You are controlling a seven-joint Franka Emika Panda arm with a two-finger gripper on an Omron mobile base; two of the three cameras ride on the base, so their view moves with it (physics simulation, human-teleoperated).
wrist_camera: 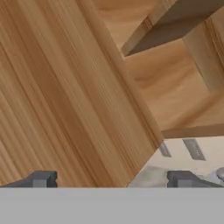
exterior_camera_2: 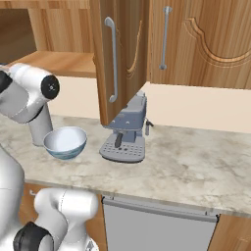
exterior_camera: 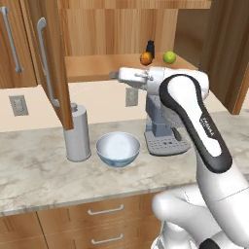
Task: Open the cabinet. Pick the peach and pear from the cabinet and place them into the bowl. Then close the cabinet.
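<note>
The left base view looks forward and down from behind the arm's left side; the right base view does the same from its right. Both share the speckled stone desk (exterior_camera: 44, 175), the pale blue-white glossy bowl (exterior_camera: 117, 149) and the grey coffee machine (exterior_camera_2: 125, 132). The hand view sits very close to a brown wooden cabinet door (wrist_camera: 61, 100), rolled askew.

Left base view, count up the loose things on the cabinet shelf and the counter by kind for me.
Fruit: 2, peach and pear
Dark bottle: 1
Bowl: 1
Grey canister: 1
Coffee machine: 1
Total: 6
</note>
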